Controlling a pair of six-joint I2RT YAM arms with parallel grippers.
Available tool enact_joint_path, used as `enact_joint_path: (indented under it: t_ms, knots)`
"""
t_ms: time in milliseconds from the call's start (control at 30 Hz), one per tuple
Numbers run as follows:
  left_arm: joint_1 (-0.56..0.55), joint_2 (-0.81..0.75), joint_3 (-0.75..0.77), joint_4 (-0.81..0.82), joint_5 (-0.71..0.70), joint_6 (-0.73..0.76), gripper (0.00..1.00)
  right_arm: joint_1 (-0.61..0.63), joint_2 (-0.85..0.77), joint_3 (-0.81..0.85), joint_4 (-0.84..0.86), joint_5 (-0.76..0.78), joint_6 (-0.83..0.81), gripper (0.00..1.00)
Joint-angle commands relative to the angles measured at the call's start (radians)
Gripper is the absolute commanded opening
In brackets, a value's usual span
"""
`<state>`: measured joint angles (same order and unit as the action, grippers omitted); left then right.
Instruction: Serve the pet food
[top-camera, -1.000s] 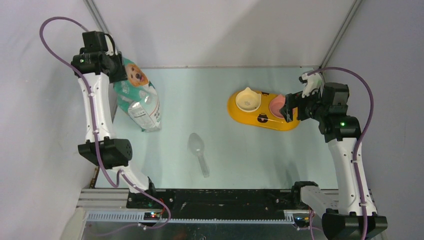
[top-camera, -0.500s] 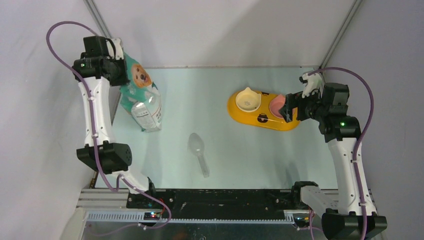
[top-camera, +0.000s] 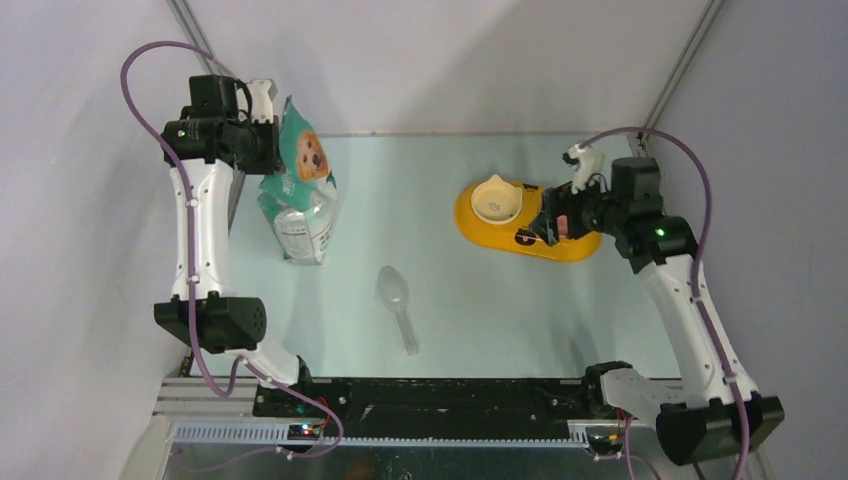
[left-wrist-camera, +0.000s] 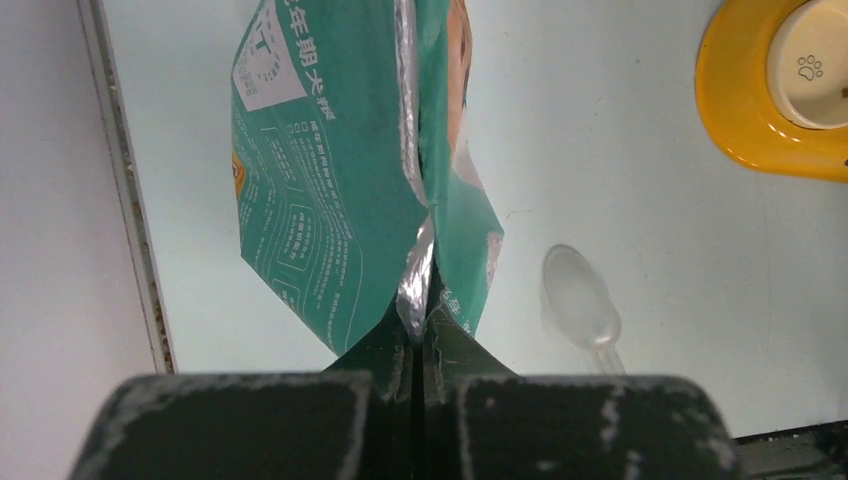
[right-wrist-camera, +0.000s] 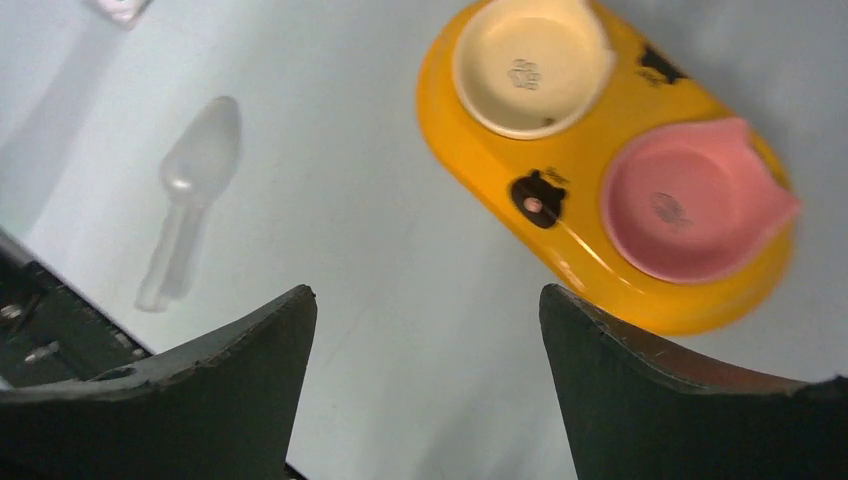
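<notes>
A teal-and-white bag (top-camera: 300, 195) printed with a golden dog stands at the table's far left, its bottom on the table. My left gripper (top-camera: 270, 130) is shut on the bag's sealed top edge; the left wrist view shows the silver seam of the bag (left-wrist-camera: 320, 170) pinched in the left gripper (left-wrist-camera: 415, 335). The pet food is hidden inside the bag. My right gripper (top-camera: 553, 222) hangs open and empty over the pink-bowl end of the yellow feeder (top-camera: 497, 236). In the right wrist view the right gripper (right-wrist-camera: 428, 300) frames bare table beside the feeder (right-wrist-camera: 470, 165).
A clear plastic scoop (top-camera: 397, 300) lies on the table between the bag and the feeder, handle toward the arms; the scoop (right-wrist-camera: 195, 165) also shows in the right wrist view. The feeder holds a cream bowl (top-camera: 496, 198) and a pink bowl (right-wrist-camera: 690, 200), both empty.
My left gripper closed on the bag's top and drew it right, standing the bag more upright. My right gripper shifted left over the feeder, staying open.
</notes>
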<state>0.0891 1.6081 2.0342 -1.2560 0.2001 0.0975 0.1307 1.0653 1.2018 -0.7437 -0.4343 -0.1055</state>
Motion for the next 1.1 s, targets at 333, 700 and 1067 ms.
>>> enact_joint_path:
  t_ms: [333,700,1067]
  knots:
    - [0.008,0.026,0.167,0.104,0.489,-0.311,0.0,0.443,0.512,0.449,0.128,0.015,0.115,0.87]
    - [0.027,-0.032,0.038,0.311,0.43,-0.297,0.0,0.58,1.017,0.94,0.235,-0.137,0.328,0.85]
    - [0.144,-0.141,0.003,0.302,0.261,-0.351,0.5,0.655,1.235,1.176,0.322,-0.147,0.387,0.88]
